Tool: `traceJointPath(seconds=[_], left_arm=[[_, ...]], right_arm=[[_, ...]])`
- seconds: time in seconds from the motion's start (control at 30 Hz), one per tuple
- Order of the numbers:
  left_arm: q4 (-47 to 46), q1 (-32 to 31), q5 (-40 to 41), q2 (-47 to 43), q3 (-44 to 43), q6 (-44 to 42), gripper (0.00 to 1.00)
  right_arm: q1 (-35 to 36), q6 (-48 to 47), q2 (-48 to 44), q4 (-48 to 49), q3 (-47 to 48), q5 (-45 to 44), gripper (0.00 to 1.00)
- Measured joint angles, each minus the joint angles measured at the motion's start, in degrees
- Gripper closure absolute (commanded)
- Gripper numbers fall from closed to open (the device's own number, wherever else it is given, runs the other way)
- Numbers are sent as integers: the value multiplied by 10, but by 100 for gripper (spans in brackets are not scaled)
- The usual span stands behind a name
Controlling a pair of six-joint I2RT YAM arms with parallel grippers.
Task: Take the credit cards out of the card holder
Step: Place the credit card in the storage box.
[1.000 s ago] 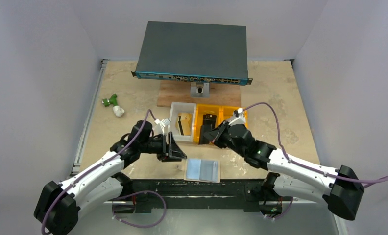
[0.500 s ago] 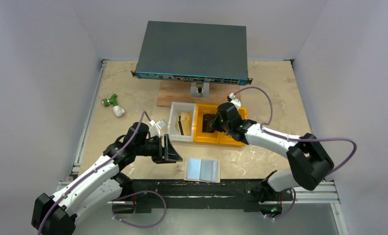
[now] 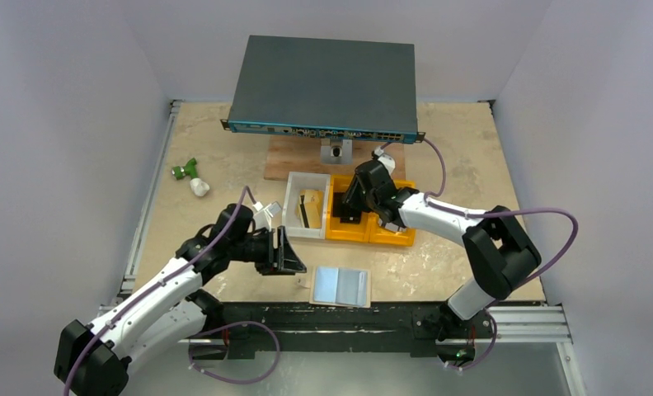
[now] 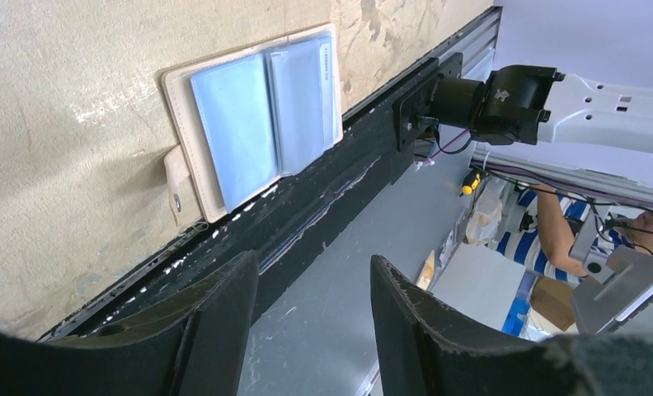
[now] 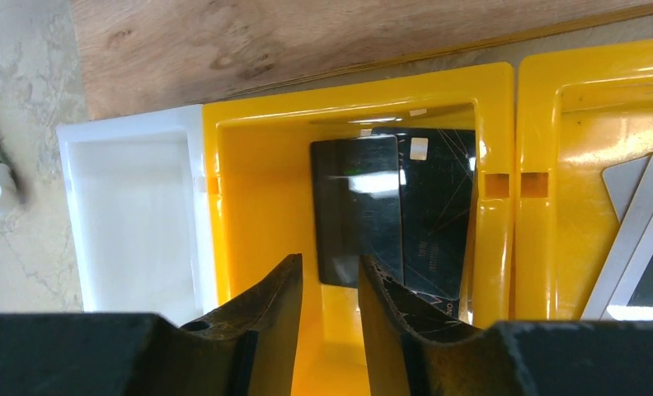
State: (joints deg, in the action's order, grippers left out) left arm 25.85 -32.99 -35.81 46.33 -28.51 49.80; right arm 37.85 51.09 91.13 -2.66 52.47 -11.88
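Open card holder at worktop's near edge, likely floppy; pinch its rim; left tool spread, right tool slightly parted.

Card holder: glossy clear sleeves, matt tan edging.
Yellow bin: shiny smooth plastic.
Board: grained wood.
My fingers: matt black.

Card holder open flat on the table, ahead of the left gripper, right gripper above the middle bin, two cards in it ahead of that gripper, left bin and right bin flanking it
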Motion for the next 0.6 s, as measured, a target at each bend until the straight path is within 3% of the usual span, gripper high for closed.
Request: traceJointPath(seconds=[0.23,0.43,0.6], left_arm=[[0,0,1,7,-3,-3,48],[0,0,9,17,-3,-10,48],[14,-26,54,30,-20,-14,48]], right_arm=[[0,-2,-3,-26,7,-4,65],[13,-4,-59,-90,6,2,42],[44,6,-166,-130,-29,-7,38]])
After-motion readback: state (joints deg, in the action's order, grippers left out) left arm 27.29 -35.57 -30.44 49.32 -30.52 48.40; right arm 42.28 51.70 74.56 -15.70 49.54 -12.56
